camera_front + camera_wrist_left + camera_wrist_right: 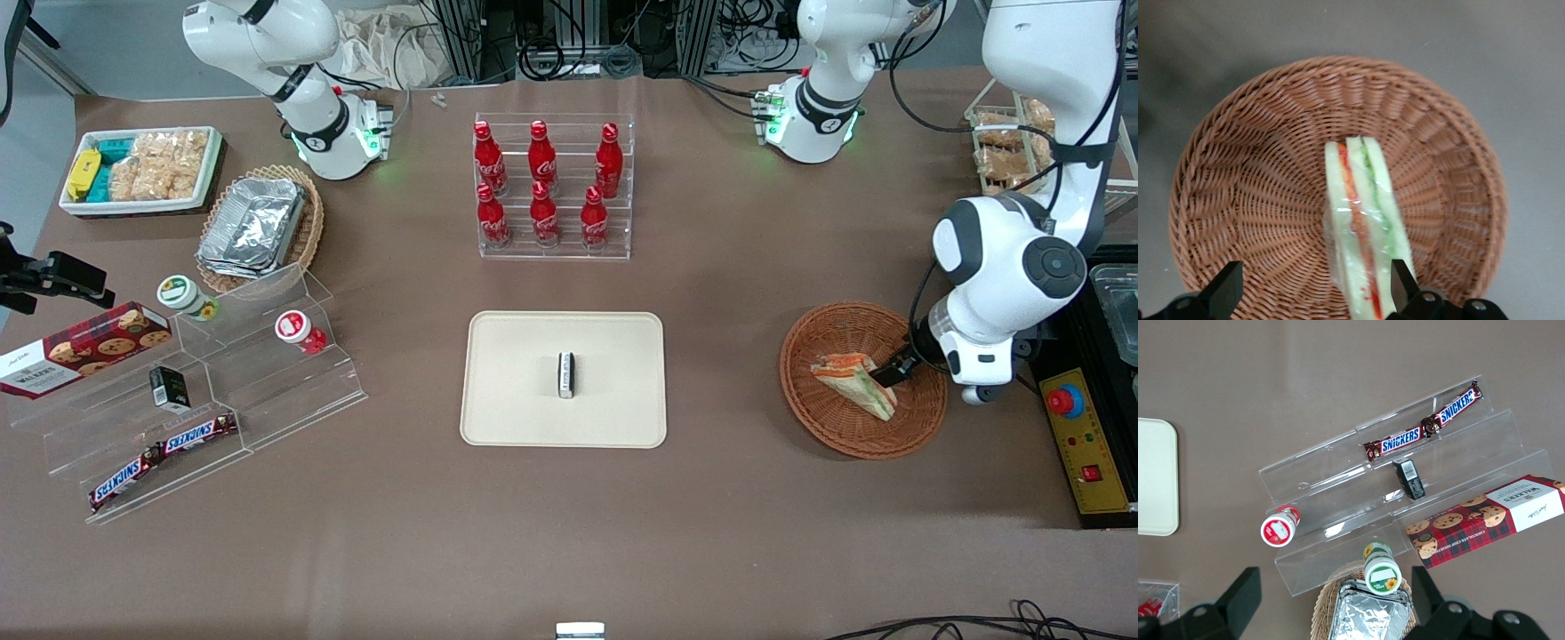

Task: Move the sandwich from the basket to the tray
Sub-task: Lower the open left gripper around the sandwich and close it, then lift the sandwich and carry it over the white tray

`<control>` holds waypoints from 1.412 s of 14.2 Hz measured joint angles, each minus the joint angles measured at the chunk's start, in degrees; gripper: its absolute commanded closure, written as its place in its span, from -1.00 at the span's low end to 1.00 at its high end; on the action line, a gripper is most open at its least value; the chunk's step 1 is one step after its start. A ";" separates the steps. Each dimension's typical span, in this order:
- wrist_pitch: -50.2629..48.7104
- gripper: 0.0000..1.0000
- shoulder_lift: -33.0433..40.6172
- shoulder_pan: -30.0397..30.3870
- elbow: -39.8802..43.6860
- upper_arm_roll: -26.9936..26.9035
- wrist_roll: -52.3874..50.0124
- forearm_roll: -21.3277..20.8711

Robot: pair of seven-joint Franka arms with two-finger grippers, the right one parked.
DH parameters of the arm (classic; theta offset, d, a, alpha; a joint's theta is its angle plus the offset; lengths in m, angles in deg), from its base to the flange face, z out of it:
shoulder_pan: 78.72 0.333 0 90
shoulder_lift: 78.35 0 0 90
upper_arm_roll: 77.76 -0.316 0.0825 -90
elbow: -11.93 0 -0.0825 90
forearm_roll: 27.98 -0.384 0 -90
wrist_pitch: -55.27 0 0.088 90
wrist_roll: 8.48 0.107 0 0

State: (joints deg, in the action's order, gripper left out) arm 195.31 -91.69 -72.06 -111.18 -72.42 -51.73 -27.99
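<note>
The sandwich (855, 379) is a clear-wrapped wedge of pale bread with red and green filling. It lies in the round reddish-brown wicker basket (805, 373) at the working arm's end of the table. My left gripper (888, 372) is over the basket, still well above the sandwich. In the left wrist view the gripper (1315, 288) is open, its fingers spread wide. The sandwich (1361, 220) stands on edge below them, on the basket (1258, 167) floor. The cream tray (507, 364) lies mid-table.
A small black-and-white object (565, 374) lies in the middle of the tray. A clear rack of red cola bottles (551, 187) stands farther from the front camera than the tray. An emergency-stop box (1085, 436) lies beside the basket. Clear snack shelves (204, 391) stand toward the parked arm's end.
</note>
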 measured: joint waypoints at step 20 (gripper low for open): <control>-0.38 1.00 -7.25 -1.80 4.52 1.93 -4.33 -3.76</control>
State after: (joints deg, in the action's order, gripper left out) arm 194.93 -98.94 -73.86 -106.66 -70.49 -56.07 -31.76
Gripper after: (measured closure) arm 0.700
